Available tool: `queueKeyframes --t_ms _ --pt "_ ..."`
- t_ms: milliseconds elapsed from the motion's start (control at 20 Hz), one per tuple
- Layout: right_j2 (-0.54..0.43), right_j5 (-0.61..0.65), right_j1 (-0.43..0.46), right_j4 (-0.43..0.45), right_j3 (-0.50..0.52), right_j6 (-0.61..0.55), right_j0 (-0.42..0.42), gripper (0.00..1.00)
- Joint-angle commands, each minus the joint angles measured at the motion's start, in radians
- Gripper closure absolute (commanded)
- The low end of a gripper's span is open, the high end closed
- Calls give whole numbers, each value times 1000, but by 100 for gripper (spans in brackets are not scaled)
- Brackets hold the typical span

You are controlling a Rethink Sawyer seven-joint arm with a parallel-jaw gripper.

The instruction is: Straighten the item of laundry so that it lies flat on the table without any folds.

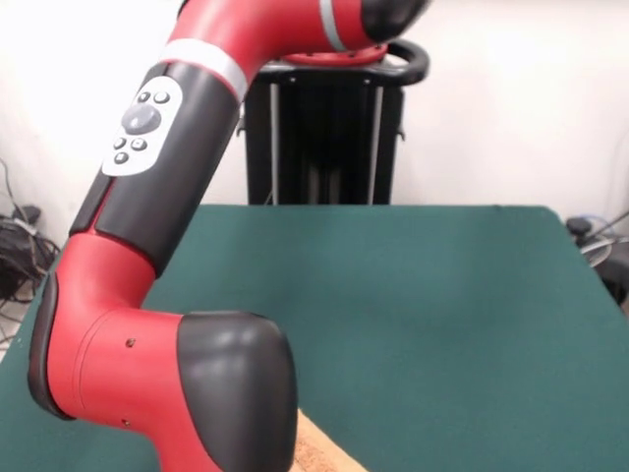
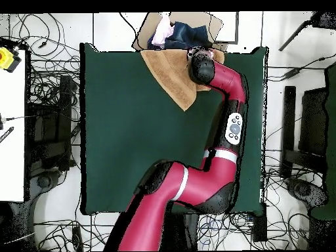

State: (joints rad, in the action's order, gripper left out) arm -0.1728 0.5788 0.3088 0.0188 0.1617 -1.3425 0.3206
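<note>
The item of laundry is a light orange-tan towel lying at the top edge of the dark green table in the overhead view. It lies askew, with one corner pointing down toward the table's middle. In the front view only a small tan strip of the towel shows at the bottom edge, on the table. The red and black arm's end hangs over the towel's right part. The gripper is hidden under the arm's wrist in the overhead view and out of frame in the front view.
A cardboard box holding blue and pink clothes sits just past the table's top edge in the overhead view. Cables cover the floor around the table. The arm's big elbow fills the front view's lower left.
</note>
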Motion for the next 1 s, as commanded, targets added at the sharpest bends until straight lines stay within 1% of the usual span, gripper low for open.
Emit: queueKeyframes --t_ms 50,350,650,1000 --pt "71 121 59 62 159 -309 -35 100" --pt "113 108 13 49 220 -345 -44 100" --pt "131 79 -17 36 269 -363 -50 100" --pt "159 -74 -85 45 415 -401 -64 100"
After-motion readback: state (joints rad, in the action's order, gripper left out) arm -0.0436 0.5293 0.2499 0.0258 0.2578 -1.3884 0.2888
